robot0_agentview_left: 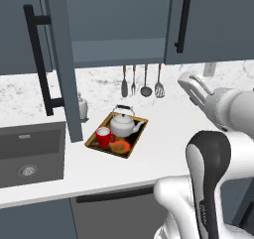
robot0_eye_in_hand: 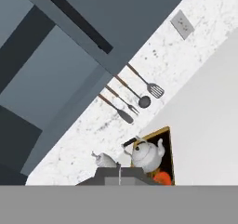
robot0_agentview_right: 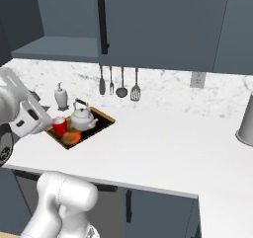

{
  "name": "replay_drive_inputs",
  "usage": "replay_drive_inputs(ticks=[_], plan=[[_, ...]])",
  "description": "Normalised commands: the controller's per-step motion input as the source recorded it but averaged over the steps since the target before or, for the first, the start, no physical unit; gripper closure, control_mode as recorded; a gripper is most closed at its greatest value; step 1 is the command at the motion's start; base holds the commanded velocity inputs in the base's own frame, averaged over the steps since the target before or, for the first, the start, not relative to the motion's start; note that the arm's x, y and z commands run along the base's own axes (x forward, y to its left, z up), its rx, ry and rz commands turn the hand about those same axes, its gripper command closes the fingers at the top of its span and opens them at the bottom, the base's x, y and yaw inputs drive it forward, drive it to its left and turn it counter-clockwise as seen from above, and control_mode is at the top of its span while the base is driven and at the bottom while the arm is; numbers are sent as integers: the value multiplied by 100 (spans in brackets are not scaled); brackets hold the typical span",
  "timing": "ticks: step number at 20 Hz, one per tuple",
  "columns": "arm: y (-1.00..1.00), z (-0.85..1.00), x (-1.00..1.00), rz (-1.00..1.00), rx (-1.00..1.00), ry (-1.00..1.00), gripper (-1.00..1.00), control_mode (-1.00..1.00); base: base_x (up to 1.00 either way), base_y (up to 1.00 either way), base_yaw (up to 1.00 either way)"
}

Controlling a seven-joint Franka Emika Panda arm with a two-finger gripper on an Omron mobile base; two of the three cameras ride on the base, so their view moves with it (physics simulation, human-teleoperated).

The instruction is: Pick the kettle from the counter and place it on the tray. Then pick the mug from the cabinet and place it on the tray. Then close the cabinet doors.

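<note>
Kettle (robot0_agentview_left: 122, 124) sits on tray (robot0_agentview_left: 137, 138), upright, spout toward tray's right end in left base view, black-topped handle arched over lid. Mug (robot0_agentview_left: 103, 136) also on tray, just left of kettle, near touching it. Orange-red spot (robot0_agentview_left: 120, 146) of tray shows in front of both. Tray lies on table (robot0_agentview_left: 163, 134), at an angle, just right of sink (robot0_agentview_left: 30, 153).

Small white bottle (robot0_agentview_left: 82, 106) stands on table behind tray, by the wall. Four utensils (robot0_agentview_left: 141, 82) hang on marble wall above tray, below cabinet (robot0_agentview_left: 116, 27).

Cabinet's left door (robot0_agentview_left: 62, 59) swung out toward camera, its edge coming down in front of sink corner; long black bar handle (robot0_agentview_left: 39, 59) on it. Shelf inside bare, as far as seen. Right door (robot0_agentview_left: 208, 22) flat and closed in left base view, w/ black handle (robot0_agentview_left: 183, 21).

Hand (robot0_agentview_left: 191, 84) up off table, well right of tray and higher, white arm behind it. In right base view hand (robot0_agentview_right: 47, 121) reads at left, overlapping mug's edge in the pic, but left base view puts it apart from tray. Fingers together, nothing between them; not touching kettle, mug or door.

Hand view, rolled: kettle (robot0_eye_in_hand: 146, 154), tray edge (robot0_eye_in_hand: 168, 146), bottle (robot0_eye_in_hand: 104, 160), utensils (robot0_eye_in_hand: 132, 97), wall outlet (robot0_eye_in_hand: 182, 24).

Grey cylinder (robot0_agentview_right: 245, 121) on table at far right in right base view.
</note>
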Motion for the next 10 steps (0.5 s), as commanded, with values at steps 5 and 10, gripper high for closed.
replay_drive_inputs(ticks=[5,10], plan=[[86,-8,-81,-4,-3,3,100,-100,0,0,0],[7,-1,-6,2,-2,3,100,-100,0,0,0]])
